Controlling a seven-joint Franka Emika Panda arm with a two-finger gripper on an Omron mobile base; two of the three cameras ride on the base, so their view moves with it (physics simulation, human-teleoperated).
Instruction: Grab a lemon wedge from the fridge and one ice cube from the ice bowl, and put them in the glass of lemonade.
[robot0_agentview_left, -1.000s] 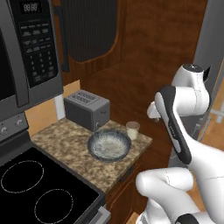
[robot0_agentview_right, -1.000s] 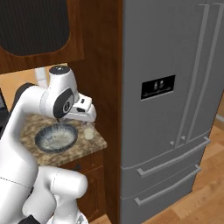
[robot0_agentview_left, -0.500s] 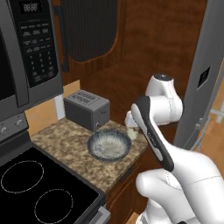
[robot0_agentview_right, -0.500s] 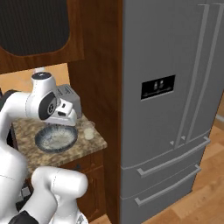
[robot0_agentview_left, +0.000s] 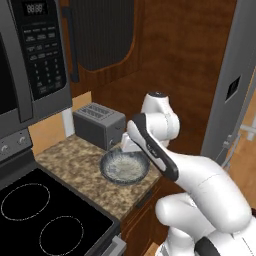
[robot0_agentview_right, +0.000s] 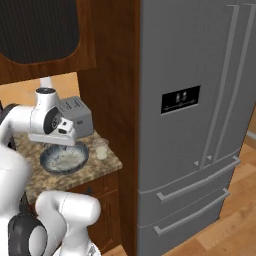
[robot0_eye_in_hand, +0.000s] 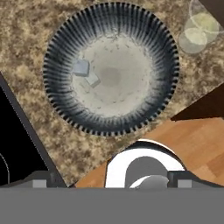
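The ice bowl (robot0_eye_in_hand: 59, 98), with a dark ribbed wall and a pale floor, lies straight below my hand and holds two ice cubes (robot0_eye_in_hand: 81, 68) left of its centre. My gripper (robot0_eye_in_hand: 111, 179) hangs above the bowl, open, its fingertips (robot0_eye_in_hand: 41, 180) wide apart with nothing between them. From the right base view the gripper (robot0_agentview_right: 59, 143) hovers just over the bowl (robot0_agentview_right: 47, 162). The glass of lemonade (robot0_agentview_right: 100, 149) stands right of the bowl near the counter's corner, and also shows as the glass (robot0_eye_in_hand: 197, 28). The fridge (robot0_agentview_right: 200, 125) has its doors shut; the lemon wedge is hidden.
A silver toaster (robot0_agentview_left: 99, 125) stands behind the bowl (robot0_agentview_left: 107, 172). A black stove top (robot0_agentview_left: 40, 215) adjoins the speckled counter (robot0_agentview_left: 70, 155) on the left, with a microwave (robot0_agentview_left: 30, 55) above it. A wooden cabinet wall (robot0_agentview_right: 112, 75) separates counter and fridge.
The arm has swung left from the fridge side and lowered its hand over the ice bowl. The gripper has stayed open.
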